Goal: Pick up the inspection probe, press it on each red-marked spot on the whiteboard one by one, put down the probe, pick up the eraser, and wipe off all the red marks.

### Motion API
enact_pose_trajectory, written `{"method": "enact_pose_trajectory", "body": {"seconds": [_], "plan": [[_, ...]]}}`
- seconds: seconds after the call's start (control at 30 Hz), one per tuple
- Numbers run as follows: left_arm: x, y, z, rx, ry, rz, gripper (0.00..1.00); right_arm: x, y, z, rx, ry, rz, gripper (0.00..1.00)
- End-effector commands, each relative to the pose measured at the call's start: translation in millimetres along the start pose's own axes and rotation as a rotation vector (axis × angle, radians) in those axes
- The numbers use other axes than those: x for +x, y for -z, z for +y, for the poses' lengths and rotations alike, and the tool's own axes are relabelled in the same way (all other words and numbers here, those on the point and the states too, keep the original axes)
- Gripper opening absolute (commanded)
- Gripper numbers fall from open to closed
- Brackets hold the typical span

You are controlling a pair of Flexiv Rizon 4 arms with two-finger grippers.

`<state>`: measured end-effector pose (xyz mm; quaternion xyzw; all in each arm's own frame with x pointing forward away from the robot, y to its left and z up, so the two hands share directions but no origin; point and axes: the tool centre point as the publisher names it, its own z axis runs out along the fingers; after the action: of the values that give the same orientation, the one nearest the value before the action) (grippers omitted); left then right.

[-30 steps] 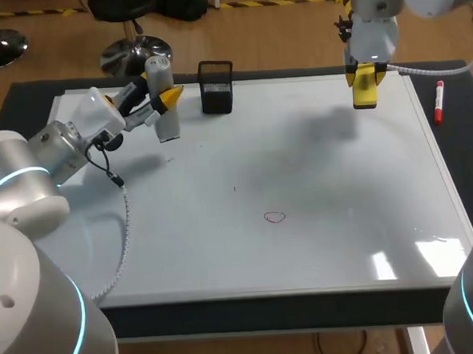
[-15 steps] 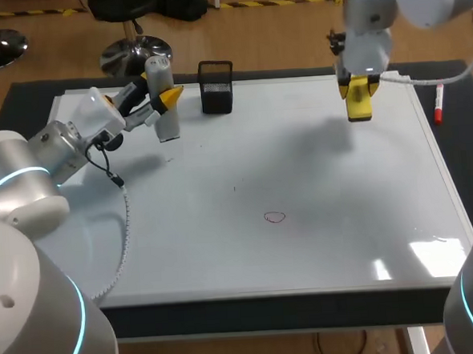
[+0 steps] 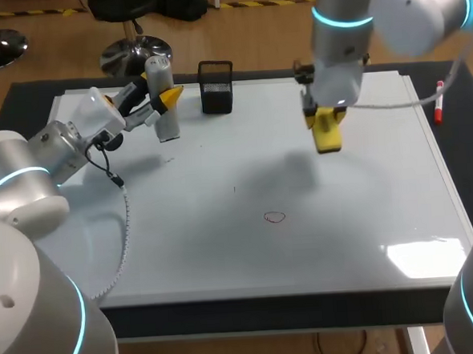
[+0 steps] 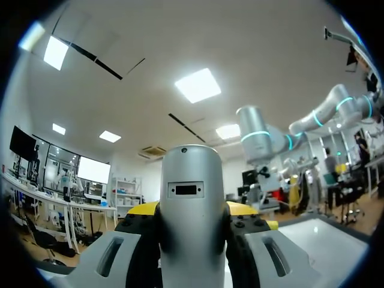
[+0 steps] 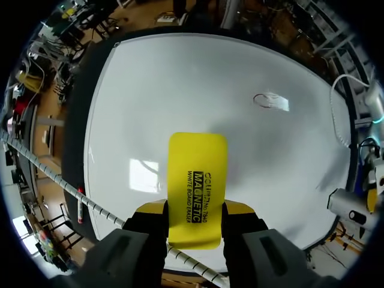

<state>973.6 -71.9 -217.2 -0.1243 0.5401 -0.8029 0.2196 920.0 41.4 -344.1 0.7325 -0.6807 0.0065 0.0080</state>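
Yellow eraser (image 5: 197, 180) in right gripper (image 5: 195, 211)

Probe (image 3: 162, 101) L, eraser (image 3: 328, 135) R, over board (image 3: 225, 258)

The only lettering I can see stands on the yellow eraser (image 5: 197, 180). In the right wrist view, three lines of black print run lengthwise down its face, and the middle line is the largest. In the head view the print is too small to make out. The inspection probe (image 4: 192, 216) carries a small dark rectangular panel near its top, and I cannot read anything in it. On the whiteboard (image 3: 225, 250) there is one small hand-drawn red ring (image 3: 275, 217), which is a mark rather than a letter or number.
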Motion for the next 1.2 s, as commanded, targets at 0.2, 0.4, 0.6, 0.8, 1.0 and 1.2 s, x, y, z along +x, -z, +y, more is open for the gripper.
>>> {"method": "enact_pose_trajectory", "body": {"seconds": [0.2, 0.4, 0.6, 0.8, 1.0, 1.2], "plan": [[-1.1, -0.4, -0.1, 0.002, 0.001, 0.003, 0.0, -36.6, 0.3, 29.4, 0.067, 0.001, -0.003, 0.0], [-1.1, -0.4, -0.1, 0.002, 0.001, 0.003, 0.0, -61.6, -3.4, 46.5, 0.069, 0.0, -0.021, 0.0], [-1.1, -0.4, -0.1, 0.002, 0.001, 0.003, 0.0, -81.9, -6.5, 64.6, 0.06, -0.017, -0.062, 0.0], [-1.1, -0.4, -0.1, 0.002, 0.001, 0.003, 0.0, -103.2, -16.6, 82.3, 0.032, -0.014, -0.081, 0.0], [-1.1, -0.4, -0.1, 0.002, 0.001, 0.003, 0.0, -123.0, -24.6, 96.1, 0.003, -0.009, -0.12, 0.0], [-1.1, -0.4, -0.1, 0.002, 0.001, 0.003, 0.0, -136.1, -34.4, 103.8, -0.025, 0.004, -0.12, 0.0]]}}
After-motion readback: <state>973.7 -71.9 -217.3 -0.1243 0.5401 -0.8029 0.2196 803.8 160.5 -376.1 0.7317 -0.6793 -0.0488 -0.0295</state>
